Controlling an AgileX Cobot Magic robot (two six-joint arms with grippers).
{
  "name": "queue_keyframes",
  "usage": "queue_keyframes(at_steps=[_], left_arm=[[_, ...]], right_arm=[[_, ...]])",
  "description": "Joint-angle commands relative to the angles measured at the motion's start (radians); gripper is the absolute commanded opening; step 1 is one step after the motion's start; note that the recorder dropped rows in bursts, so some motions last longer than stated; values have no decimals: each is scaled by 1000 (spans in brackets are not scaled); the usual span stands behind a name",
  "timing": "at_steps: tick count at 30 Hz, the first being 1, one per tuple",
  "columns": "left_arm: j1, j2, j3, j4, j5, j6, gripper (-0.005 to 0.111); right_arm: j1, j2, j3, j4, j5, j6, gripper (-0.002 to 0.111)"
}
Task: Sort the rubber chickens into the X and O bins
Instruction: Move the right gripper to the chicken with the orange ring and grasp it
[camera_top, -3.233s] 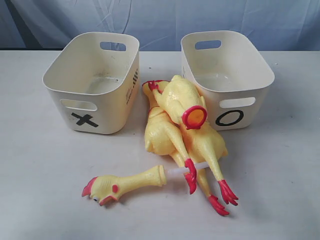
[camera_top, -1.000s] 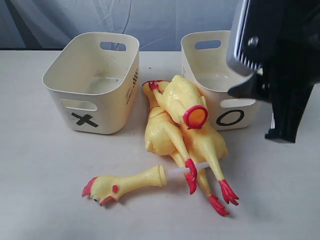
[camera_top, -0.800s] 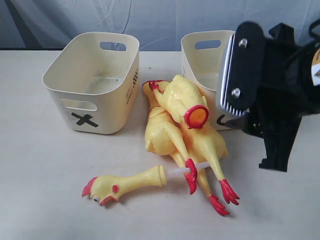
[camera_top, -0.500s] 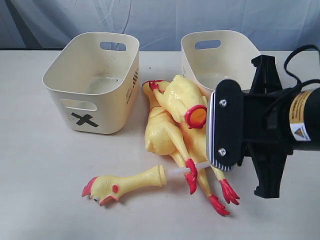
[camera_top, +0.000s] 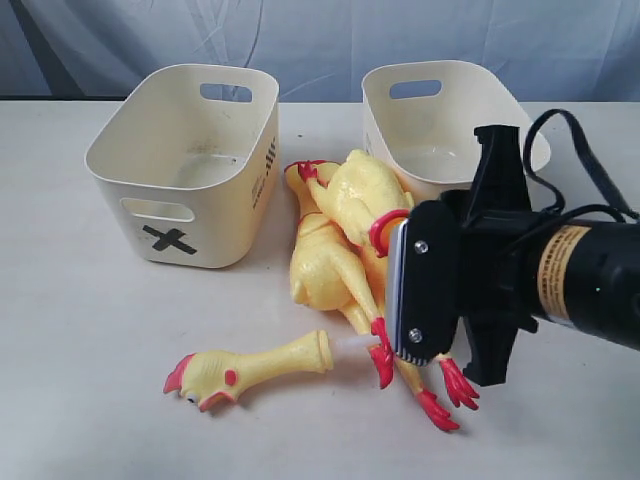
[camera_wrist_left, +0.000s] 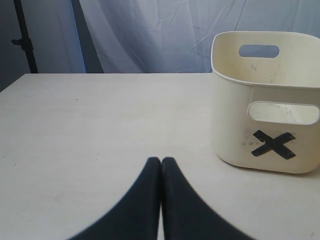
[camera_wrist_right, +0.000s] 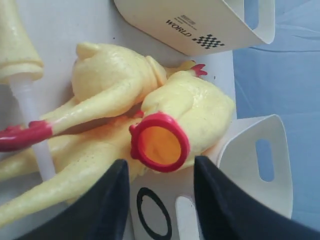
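Three rubber chickens are piled between the bins. The headless body (camera_top: 355, 190) lies on top of two whole ones (camera_top: 320, 265). Its red-rimmed hole (camera_wrist_right: 160, 142) faces my right gripper (camera_wrist_right: 160, 167), which is open with a jaw on each side just short of the rim. In the exterior view the right gripper (camera_top: 403, 280) hides part of the pile and the O mark. The loose head-and-neck (camera_top: 250, 368) lies in front, apart. The X bin (camera_top: 185, 165) is left, the O bin (camera_top: 440, 100) right. My left gripper (camera_wrist_left: 161, 160) is shut and empty, left of the X bin (camera_wrist_left: 270, 100).
The red feet (camera_top: 445, 390) of the whole chickens stick out toward the front under the right arm. The O mark (camera_wrist_right: 154, 212) shows between my right jaws, behind the hole. A pale curtain hangs behind the table's far edge (camera_wrist_left: 115, 73).
My right arm came in from the upper right and moved level in front of the O bin, up to the headless body's hole. The chickens and bins have stayed put.
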Motion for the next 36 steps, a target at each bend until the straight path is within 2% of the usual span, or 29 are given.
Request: queue_keyframes(at_steps=[1, 5, 10, 16, 29, 36], left_arm=[[-5, -5, -2, 8, -9, -3, 0], [-5, -5, -2, 8, -9, -3, 0], [-5, -5, -2, 8, -9, -3, 0], [-5, -5, -2, 8, -9, -3, 0], [-5, -5, -2, 8, -9, -3, 0], [-5, -5, -2, 8, -9, -3, 0]], right_arm=[[2, 82, 5, -165, -9, 147, 41], [2, 163, 5, -312, 6, 288, 41], [2, 255, -17, -512, 144, 524, 41], [2, 287, -23, -680, 143, 728, 41], [2, 302, -57, -680, 158, 785, 41], [2, 390, -96, -680, 191, 786, 39]])
